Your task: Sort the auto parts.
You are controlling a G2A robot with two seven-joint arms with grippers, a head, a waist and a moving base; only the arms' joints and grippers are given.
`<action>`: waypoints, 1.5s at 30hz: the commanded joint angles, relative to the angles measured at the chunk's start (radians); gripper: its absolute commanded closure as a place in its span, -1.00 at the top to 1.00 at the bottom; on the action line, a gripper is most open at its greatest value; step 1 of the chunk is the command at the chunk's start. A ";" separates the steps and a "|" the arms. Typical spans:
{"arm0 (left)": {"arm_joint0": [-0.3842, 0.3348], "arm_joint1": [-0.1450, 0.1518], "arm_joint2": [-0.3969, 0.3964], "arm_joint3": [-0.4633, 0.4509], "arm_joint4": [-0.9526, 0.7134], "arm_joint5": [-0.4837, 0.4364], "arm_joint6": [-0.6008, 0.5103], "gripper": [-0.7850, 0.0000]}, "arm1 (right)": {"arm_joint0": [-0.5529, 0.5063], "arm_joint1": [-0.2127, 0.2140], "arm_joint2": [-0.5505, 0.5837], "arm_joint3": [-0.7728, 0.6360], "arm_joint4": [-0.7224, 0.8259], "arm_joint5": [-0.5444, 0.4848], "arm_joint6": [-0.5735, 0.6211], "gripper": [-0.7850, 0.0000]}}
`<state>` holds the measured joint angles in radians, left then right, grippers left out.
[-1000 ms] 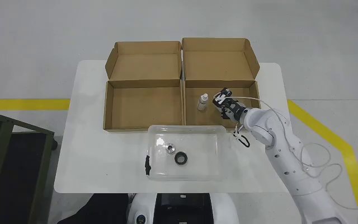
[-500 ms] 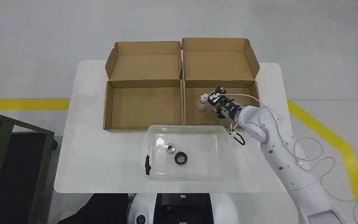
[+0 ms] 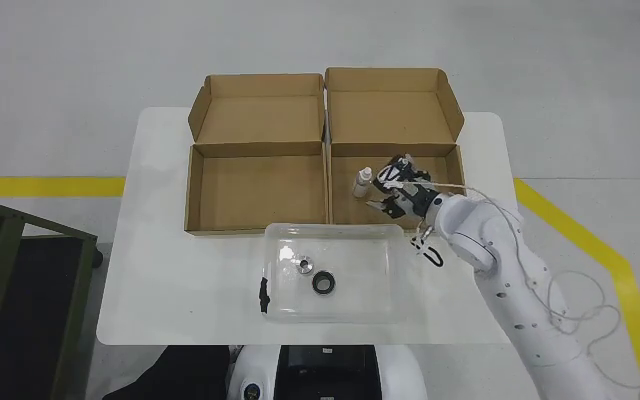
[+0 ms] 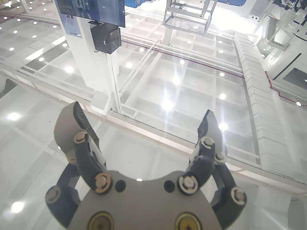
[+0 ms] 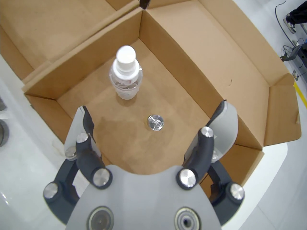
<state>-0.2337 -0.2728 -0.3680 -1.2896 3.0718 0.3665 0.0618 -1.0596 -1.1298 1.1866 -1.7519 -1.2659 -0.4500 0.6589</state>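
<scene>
My right gripper [image 3: 393, 190] hangs open over the right cardboard box [image 3: 392, 152], just beside a small clear bottle with a white cap [image 3: 361, 181] standing upright inside it. In the right wrist view the open gripper [image 5: 153, 111] holds nothing. Below it a small shiny metal part [image 5: 155, 122] lies on the floor of the box [image 5: 215, 48], close to the bottle [image 5: 125, 72]. A clear plastic tray [image 3: 335, 229] in front of the boxes holds a metal ring part [image 3: 302, 266] and a black ring [image 3: 323, 284]. My left gripper [image 4: 141, 113] is open, empty and pointed at the ceiling.
The left cardboard box [image 3: 257, 190] stands beside the right one, both with flaps folded back. A small black piece [image 3: 262, 297] sits at the tray's near left edge. White table [image 3: 160, 250] lies bare to either side of the boxes and tray.
My right gripper has shifted a little toward the bottle over the right box, and its fingers appear spread wider now. The tray and its parts have not moved.
</scene>
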 commanded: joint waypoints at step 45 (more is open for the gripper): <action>0.000 0.000 0.000 0.000 0.000 0.000 0.000 1.00 | -0.262 0.024 -0.154 -0.174 -0.135 -0.243 -0.177 0.66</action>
<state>-0.2337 -0.2728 -0.3680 -1.2896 3.0718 0.3665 0.0618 -1.3254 -1.1057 1.0365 -1.9283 -1.4016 -0.6939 0.4798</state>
